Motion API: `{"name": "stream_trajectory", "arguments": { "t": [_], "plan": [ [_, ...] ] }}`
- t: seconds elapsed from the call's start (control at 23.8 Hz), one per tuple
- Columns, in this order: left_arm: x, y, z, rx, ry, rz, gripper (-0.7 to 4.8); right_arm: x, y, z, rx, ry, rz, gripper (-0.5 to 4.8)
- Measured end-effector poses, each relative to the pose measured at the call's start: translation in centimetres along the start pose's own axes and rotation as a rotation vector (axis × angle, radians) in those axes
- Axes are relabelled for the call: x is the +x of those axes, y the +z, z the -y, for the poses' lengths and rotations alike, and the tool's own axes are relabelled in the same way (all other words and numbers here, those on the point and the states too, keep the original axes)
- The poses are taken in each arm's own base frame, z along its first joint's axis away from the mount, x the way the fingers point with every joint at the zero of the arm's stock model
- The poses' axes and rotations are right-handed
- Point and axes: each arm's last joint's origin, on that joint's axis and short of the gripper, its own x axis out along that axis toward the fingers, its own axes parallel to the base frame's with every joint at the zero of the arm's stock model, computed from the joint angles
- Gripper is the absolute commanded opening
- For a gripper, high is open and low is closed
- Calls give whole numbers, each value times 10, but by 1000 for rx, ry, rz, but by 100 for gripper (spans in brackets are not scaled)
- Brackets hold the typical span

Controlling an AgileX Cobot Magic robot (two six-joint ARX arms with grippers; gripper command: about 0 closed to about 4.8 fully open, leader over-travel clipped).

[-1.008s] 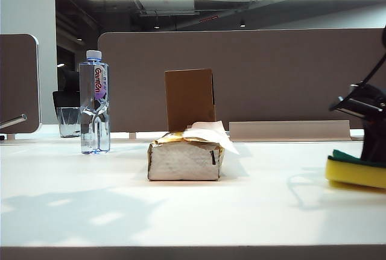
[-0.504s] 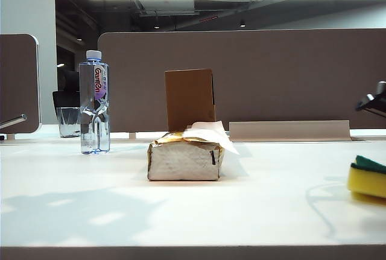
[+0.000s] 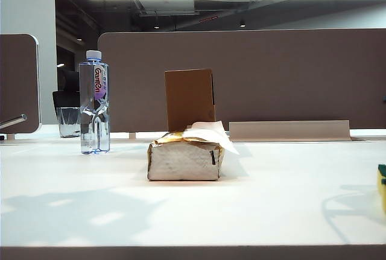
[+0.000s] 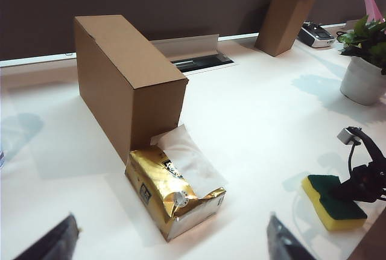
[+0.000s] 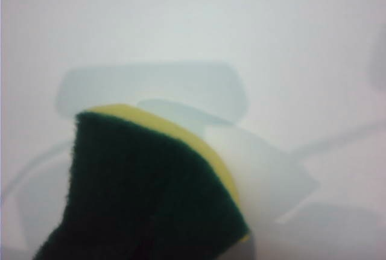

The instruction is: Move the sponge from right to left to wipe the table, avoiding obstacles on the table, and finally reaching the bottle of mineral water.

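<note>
1. The sponge (image 4: 333, 202) lies green side up on the white table (image 3: 271, 212) at its far right, with only a sliver showing at the edge of the exterior view. The right gripper (image 4: 360, 189) is on it, jaws together and clamped on the sponge; its own wrist view shows the green pad and yellow foam.

2. The left gripper (image 4: 172, 242) hangs above the near edge of the table, fingers wide apart and holding nothing, looking down on the obstacles.

3. Between sponge and goal sit the tissue pack (image 3: 186, 156) with the cardboard box (image 3: 190, 99) standing just behind it, touching or nearly so. The bottle of mineral water (image 3: 94, 101) stands at the far left, a drinking glass (image 3: 69, 121) behind it.

4. The step in hand appears to be moving the sponge rightward. To do it well, keep the foam flat and pressed lightly on the surface.

5. The open strip of table in front of the tissue pack looks the safer path; swing wide there.

6. Slow near the bottle, which would likely tip if struck.
</note>
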Motion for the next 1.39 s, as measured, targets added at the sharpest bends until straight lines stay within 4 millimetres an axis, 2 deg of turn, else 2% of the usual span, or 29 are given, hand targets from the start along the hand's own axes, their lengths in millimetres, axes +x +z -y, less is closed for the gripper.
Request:
{"name": "stream_trajectory", "arguments": {
  "t": [0.55, 0.88, 1.05, 1.39],
  "plan": [
    [0, 0, 0, 0, 0, 0, 404, 0, 0, 1, -61, -32, 6, -9],
    [0, 0, 0, 0, 0, 0, 404, 12, 4, 1, -61, -4, -18, -9],
    [0, 0, 0, 0, 0, 0, 404, 25, 9, -13, -126, 37, 2, -9],
    [0, 0, 0, 0, 0, 0, 404, 32, 0, -41, -156, 65, 23, -9]
  ]
}}
